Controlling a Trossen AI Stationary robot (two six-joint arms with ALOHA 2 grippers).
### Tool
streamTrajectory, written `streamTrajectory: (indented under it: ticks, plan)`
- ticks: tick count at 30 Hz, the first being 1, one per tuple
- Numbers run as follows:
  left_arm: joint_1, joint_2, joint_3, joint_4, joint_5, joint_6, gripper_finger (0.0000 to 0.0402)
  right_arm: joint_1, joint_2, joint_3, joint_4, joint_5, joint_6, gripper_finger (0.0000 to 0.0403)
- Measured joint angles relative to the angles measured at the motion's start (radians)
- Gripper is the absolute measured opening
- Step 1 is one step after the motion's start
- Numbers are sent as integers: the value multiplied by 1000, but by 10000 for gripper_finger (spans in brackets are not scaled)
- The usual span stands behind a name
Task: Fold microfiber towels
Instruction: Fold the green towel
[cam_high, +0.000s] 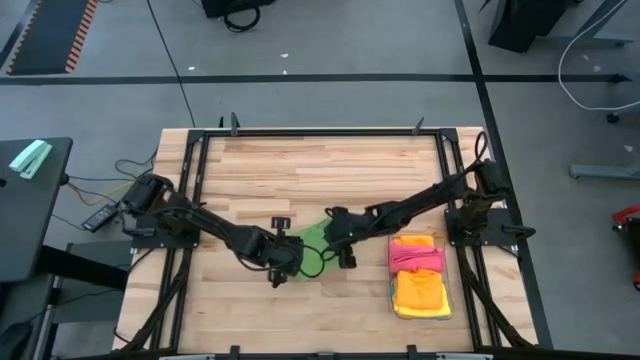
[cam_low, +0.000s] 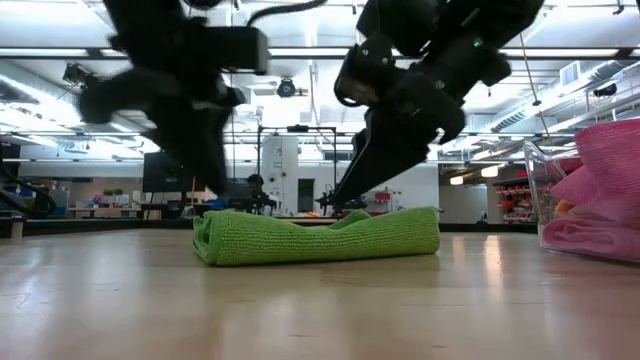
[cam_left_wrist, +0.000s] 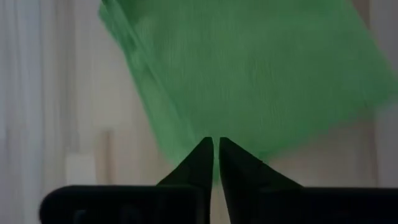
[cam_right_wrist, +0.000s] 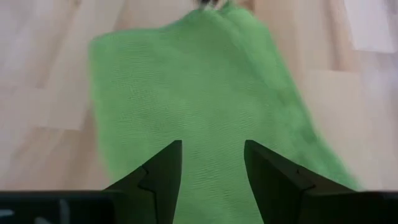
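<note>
Wooden tabletop (cam_high: 300, 170) carries a folded green towel (cam_high: 312, 243) near its middle, lying flat in a low, layered bundle in the low view (cam_low: 318, 236). Both arms reach in over it from opposite sides. At the towel's left edge, the left gripper (cam_high: 281, 262) has its fingers (cam_left_wrist: 200, 163) pressed nearly together, with only a thin slit between them; they seem to hold nothing, though the blur at the cloth's edge makes that hard to confirm. On the towel's right side, the right gripper (cam_high: 338, 240) has its fingers (cam_right_wrist: 163, 168) spread apart, with green cloth showing in the gap and no grip on it. Off to the right, a clear bin (cam_high: 420, 282) holds pink (cam_high: 414, 255), orange (cam_high: 418, 291) and yellow towels, well apart from the green one.
</note>
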Motion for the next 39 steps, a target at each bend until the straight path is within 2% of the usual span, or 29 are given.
streamTrajectory:
  ticks: [4,8,15,19,23,27,29,32,35,39]
  plan:
    - [-12,-51,0,-96,1,-42,18,44,22,9,-8,73,104,181]
    - [-15,-79,0,-112,1,-59,9,63,75,42,-5,133,169,181]
    - [-18,-88,0,-129,7,-96,29,57,166,92,-31,153,223,181]
    - [-22,-88,0,-127,7,-97,39,25,177,99,-23,65,40,180]
    - [-21,-88,0,-123,7,-97,34,-45,176,102,-29,-125,-204,169]
    - [-22,-88,0,-90,7,-93,23,-124,176,102,-53,-325,-549,157]
    - [-22,-88,0,-59,22,-73,18,-161,177,101,-52,-371,-715,151]
    - [-22,-87,0,-4,75,-25,15,-203,178,101,-43,-393,-880,144]
    - [-22,-87,0,57,108,28,15,-220,163,99,-56,-379,-920,142]
    - [-28,-87,0,95,112,105,29,-202,107,97,-71,-359,-827,142]
